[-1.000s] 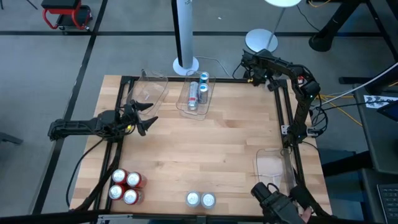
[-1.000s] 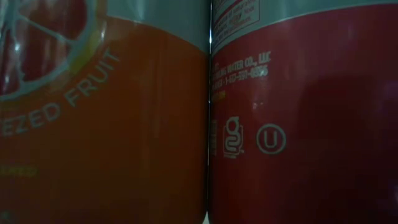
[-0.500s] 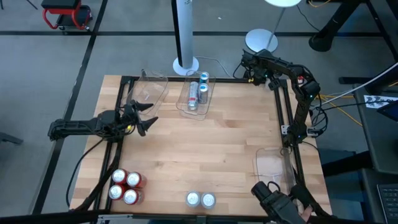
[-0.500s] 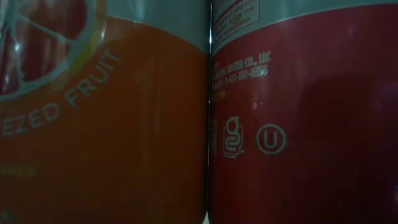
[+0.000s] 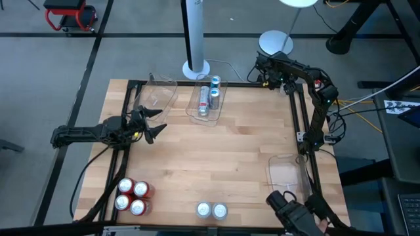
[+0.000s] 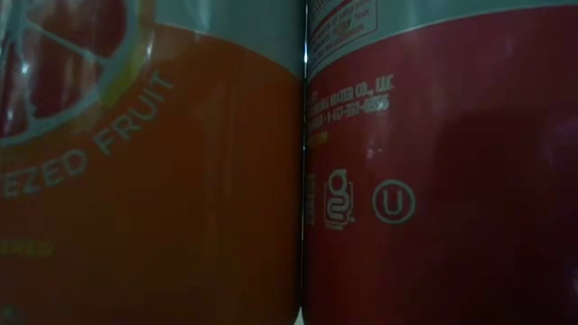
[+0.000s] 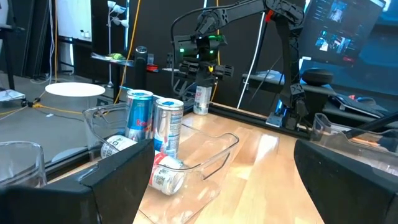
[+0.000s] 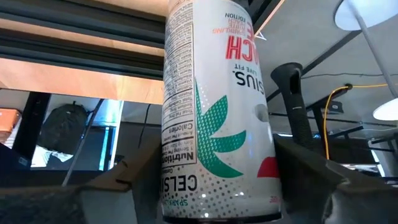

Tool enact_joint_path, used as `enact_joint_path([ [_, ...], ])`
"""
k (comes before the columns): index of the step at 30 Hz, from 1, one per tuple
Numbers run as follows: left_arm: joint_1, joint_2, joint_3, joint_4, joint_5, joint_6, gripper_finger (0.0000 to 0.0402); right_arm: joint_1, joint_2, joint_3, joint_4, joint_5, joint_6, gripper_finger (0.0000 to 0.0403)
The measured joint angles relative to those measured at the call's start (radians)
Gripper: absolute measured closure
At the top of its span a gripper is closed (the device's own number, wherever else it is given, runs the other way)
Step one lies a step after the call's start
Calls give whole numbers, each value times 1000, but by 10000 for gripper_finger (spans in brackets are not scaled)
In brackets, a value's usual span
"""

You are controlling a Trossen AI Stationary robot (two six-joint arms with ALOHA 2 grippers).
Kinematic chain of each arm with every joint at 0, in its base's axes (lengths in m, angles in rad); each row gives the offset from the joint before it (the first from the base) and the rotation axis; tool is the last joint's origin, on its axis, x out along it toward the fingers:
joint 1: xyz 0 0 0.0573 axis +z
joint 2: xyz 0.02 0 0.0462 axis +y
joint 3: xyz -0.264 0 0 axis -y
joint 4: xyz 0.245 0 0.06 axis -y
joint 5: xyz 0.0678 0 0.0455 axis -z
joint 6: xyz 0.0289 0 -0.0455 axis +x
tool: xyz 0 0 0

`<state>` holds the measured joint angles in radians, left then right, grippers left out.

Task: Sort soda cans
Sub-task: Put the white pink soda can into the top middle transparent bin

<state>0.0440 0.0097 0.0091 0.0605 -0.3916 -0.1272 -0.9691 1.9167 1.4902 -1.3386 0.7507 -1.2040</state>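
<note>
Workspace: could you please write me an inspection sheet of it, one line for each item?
Surface: wooden table, bare in the middle.
Job's things: four red cans at the near left corner; two silver-topped cans at the near edge; several cans in the middle bin, some upright, some lying; one white can at the far edge.
Clutter: two more clear bins.
Grippers: left tool open, over the left edge; right tool at the white can.
Cables: yellow and black cables on the floor to the right.
Surroundings: white pole, red cart.
</note>
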Motion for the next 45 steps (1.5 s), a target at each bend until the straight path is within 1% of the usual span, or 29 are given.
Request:
enact_joint_path([
  [5, 0, -1, 0, 0, 0, 0, 27, 2, -3, 0, -5, 0, -18, 159],
  [10, 0, -1, 0, 0, 0, 8, 27, 20, -38, 0, -24, -11, -24, 159],
  [15, 0, -1, 0, 0, 0, 9, 27, 76, -90, 0, -23, -9, -30, 159],
  [23, 0, -1, 0, 0, 0, 11, 27, 231, -151, 0, -22, -2, -35, 159],
  [31, 0, 0, 0, 0, 0, -1, 27, 439, -162, 0, -13, -3, -83, 158],
  [39, 0, 0, 0, 0, 0, -6, 27, 623, -162, 0, 81, -3, -130, 158],
  [45, 0, 0, 0, 0, 0, -8, 27, 720, -162, 0, 157, -13, -214, 158],
])
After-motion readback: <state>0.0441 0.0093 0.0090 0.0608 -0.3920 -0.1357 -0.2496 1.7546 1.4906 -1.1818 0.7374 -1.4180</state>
